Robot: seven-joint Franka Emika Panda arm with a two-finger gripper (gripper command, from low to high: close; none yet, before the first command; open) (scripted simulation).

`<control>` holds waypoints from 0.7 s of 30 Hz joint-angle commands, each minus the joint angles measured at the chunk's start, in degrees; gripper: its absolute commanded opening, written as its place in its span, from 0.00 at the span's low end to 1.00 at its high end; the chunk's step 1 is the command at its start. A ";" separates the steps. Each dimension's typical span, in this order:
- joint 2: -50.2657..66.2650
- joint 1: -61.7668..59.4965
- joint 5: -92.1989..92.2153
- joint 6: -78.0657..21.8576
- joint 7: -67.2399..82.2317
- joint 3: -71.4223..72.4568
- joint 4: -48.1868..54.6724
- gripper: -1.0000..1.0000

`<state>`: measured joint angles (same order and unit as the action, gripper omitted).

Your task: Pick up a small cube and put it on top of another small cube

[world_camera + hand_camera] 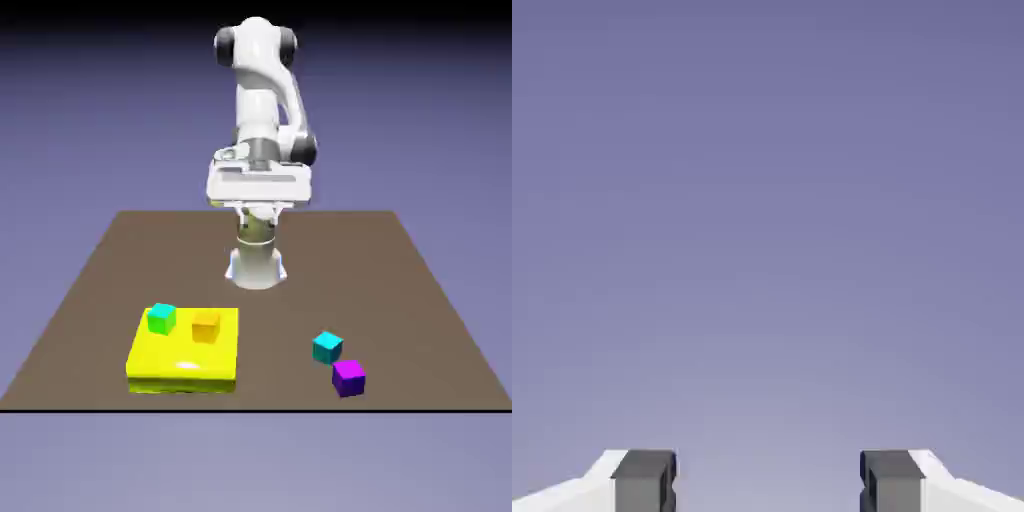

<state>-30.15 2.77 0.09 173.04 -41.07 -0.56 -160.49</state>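
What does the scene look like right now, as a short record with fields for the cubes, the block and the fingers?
cyan cube: on the table, exterior view's right, free
purple cube: on the table, just in front of the cyan cube
orange-yellow cube: on the yellow block
teal-topped green cube: on the yellow block, exterior view's left of the orange-yellow cube
gripper: fingers apart, nothing between them, only backdrop in the hand view
stacking: not yet done

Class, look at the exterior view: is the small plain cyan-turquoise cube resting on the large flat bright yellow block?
No, the small plain cyan-turquoise cube sits on the brown table, apart from the large flat bright yellow block.
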 commanded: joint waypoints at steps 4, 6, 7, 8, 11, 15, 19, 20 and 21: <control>8.31 6.92 0.29 -3.21 4.60 -1.85 1.71 0.50; 12.46 10.37 0.44 -4.81 6.90 -2.77 2.56 0.50; 14.54 12.10 0.51 -5.61 8.05 -3.23 2.98 0.50; 16.61 13.83 0.59 -6.41 9.20 -3.70 3.41 0.50; 22.84 19.02 0.81 -8.82 12.65 -5.08 4.69 0.50; 31.15 25.93 1.10 -12.02 17.25 -6.93 6.40 0.50; 37.47 31.19 1.32 -14.46 20.75 -8.34 7.69 0.50; 37.47 31.19 1.32 -14.46 20.75 -8.34 7.69 0.50; 39.54 30.62 1.93 -12.75 21.20 -7.64 8.05 0.50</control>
<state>9.38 33.40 2.02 160.29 -19.87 -8.20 -152.44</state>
